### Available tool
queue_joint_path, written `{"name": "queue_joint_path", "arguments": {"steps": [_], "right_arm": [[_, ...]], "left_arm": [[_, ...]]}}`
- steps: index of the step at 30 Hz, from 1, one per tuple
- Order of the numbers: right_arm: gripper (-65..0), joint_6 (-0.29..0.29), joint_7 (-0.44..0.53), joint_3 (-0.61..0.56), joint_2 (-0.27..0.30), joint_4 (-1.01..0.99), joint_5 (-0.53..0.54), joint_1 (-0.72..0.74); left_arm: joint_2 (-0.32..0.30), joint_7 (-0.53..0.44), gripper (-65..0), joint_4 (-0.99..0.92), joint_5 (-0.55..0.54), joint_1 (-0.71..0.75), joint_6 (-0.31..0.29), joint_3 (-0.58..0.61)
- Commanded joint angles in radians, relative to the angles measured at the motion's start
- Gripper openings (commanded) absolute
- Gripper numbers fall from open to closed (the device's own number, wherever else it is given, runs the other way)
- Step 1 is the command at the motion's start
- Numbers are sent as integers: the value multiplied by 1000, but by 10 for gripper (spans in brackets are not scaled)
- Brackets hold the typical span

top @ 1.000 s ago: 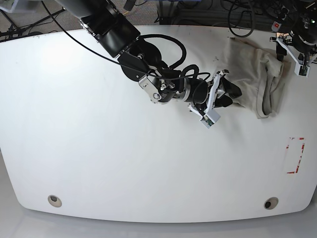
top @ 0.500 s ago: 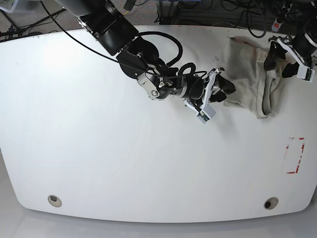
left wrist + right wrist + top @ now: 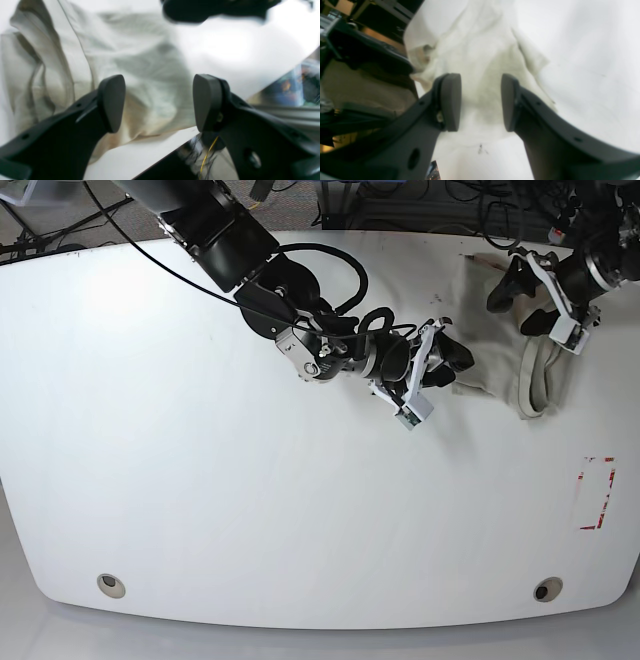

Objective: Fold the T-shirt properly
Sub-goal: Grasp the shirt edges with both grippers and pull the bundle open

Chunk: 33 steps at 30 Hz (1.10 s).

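The T-shirt lies bunched at the far right corner of the counter, partly folded. Both hands stand open and hold nothing. The right hand hovers at the shirt's left edge, jaws straddling cloth, likely to pinch it. The left hand hangs over the shirt's right part, probably lining up a matching grip.

Bright, glary table (wrist cams blurry)
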Motion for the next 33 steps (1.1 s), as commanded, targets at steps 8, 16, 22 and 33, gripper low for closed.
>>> {"name": "queue_joint_path", "arguments": {"steps": [8, 16, 22, 33], "right_arm": [[-411, 11, 28, 6, 8, -1, 3, 22], [-411, 11, 29, 3, 3, -48, -62, 22], [-411, 11, 29, 3, -23, -50, -68, 31], [-411, 11, 28, -83, -90, -53, -94, 66]], "left_arm": [[35, -19, -260, -151, 275, -52, 1, -100], [-45, -20, -260, -251, 275, -52, 1, -253], [-46, -20, -260, -226, 280, -49, 1, -314], [70, -20, -260, -113, 418, -52, 1, -307]]}}
